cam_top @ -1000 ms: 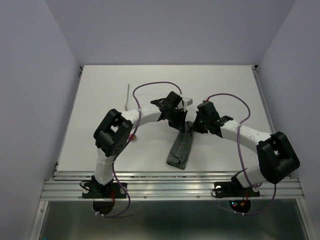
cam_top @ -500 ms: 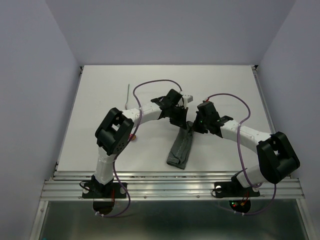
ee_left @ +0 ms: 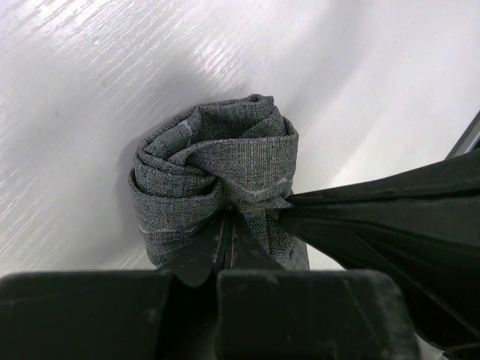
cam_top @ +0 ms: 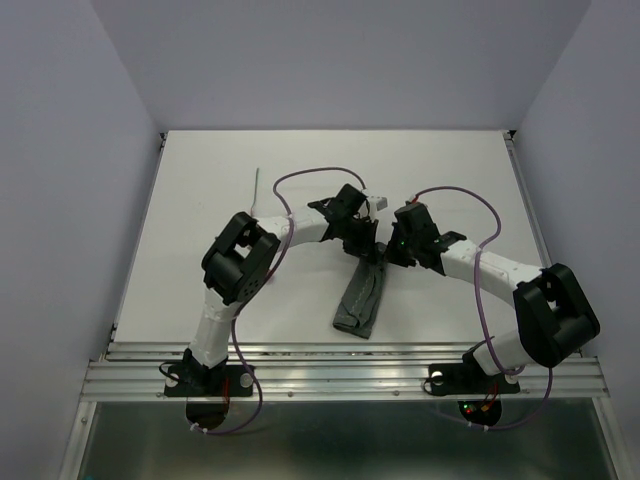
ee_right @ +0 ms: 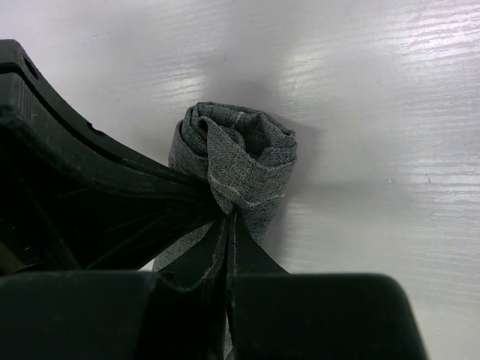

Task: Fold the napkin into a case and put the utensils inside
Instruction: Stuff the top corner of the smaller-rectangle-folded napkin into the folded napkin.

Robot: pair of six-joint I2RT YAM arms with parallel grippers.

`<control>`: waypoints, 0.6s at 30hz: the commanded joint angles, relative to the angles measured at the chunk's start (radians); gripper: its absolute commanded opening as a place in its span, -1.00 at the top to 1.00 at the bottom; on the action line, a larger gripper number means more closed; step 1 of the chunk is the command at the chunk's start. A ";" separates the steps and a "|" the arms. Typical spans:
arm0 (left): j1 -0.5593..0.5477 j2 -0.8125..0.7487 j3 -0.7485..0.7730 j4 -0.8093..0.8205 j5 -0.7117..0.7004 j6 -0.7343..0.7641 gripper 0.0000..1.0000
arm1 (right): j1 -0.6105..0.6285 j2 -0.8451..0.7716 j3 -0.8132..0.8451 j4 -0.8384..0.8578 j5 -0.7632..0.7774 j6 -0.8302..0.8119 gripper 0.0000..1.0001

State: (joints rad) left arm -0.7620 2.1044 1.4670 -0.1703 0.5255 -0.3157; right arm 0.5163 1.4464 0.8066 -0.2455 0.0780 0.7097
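You are pinching the case (cam_top: pixel 360 300) at its 12 o'clock end, left gripper (ee_left: pixel 226 231) and right gripper (ee_right: pixel 227 231) both clenched on bunched cloth, likely readying its mouth.

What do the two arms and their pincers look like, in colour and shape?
The left arm and right arm have white tubular links joined by bulky black housings. A thin purple cable loops along each. Small green and red spots show at the right arm's gripper end. The left pincer and right pincer are matte black, tapering to thin tips.
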 commanded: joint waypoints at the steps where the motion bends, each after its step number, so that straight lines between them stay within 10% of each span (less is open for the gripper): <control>1: -0.003 0.012 0.026 0.051 0.048 -0.036 1.00 | -0.007 -0.001 0.046 0.041 -0.015 -0.013 0.99; 18: -0.031 0.071 0.019 0.114 0.027 -0.108 1.00 | -0.007 0.020 0.040 0.041 -0.035 -0.016 0.99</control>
State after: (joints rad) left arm -0.7773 2.1502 1.4670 -0.0753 0.5678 -0.4107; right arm 0.5163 1.4536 0.8074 -0.2462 0.0631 0.7029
